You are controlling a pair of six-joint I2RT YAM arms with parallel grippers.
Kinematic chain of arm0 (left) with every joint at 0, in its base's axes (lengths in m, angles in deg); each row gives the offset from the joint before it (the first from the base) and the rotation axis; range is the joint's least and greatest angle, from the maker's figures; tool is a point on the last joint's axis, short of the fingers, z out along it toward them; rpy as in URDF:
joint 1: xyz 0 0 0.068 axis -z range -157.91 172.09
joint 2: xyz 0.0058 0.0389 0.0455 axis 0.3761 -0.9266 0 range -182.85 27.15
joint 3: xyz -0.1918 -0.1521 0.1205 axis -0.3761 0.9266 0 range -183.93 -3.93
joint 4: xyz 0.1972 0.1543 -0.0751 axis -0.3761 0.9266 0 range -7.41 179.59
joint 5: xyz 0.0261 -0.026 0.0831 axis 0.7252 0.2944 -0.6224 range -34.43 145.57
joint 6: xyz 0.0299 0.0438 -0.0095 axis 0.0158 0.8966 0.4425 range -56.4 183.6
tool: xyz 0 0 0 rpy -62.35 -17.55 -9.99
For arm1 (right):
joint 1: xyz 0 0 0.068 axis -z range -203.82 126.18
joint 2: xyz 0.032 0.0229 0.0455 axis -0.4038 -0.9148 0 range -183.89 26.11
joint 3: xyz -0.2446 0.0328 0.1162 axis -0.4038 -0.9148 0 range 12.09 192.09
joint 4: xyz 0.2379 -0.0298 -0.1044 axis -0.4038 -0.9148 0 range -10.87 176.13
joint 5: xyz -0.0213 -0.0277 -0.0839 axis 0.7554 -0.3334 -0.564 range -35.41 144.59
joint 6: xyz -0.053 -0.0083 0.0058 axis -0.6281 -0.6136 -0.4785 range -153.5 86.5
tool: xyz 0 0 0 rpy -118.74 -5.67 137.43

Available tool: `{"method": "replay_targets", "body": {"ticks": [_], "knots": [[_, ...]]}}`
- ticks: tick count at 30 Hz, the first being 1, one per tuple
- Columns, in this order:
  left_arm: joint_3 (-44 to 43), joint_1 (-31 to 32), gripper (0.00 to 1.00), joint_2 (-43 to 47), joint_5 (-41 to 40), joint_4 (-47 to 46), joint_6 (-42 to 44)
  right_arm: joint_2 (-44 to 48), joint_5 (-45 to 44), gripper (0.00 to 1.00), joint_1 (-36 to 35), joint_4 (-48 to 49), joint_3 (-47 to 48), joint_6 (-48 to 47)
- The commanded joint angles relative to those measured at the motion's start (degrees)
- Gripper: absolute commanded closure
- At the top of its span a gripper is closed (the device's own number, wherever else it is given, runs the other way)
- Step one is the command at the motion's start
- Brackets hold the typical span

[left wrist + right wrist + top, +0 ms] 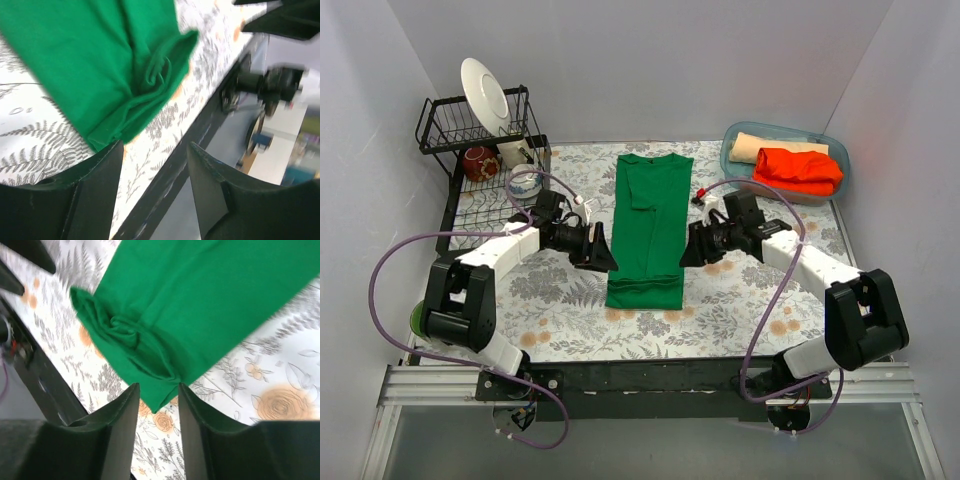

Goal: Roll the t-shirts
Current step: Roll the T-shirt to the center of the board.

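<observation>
On table point(740, 300), green t-shirt point(650, 225) lies flat, folded long. Left gripper point(603, 256) at its 9 o'clock, right gripper point(688, 250) at 3 o'clock; both jaws apart, holding nothing.

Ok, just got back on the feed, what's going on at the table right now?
The green t-shirt lies folded into a long strip on the table. The left tool and right tool flank its near end, both open and holding nothing. That near edge looks slightly bunched. The orange-red t-shirt and tan t-shirt sit in the blue bin at the back right.
</observation>
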Motion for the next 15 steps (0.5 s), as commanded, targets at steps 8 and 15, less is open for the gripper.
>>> {"method": "replay_targets", "body": {"ticks": [8,15], "knots": [[-4.0,5.2,0.71,-13.5,11.4,12.3,24.7,-3.0,7.1,0.72,-10.0,2.2,-2.0,-17.0],[-5.5,5.2,0.73,-17.1,5.4,10.1,26.1,-11.2,7.5,0.76,-10.0,7.5,-0.8,-14.7]]}}
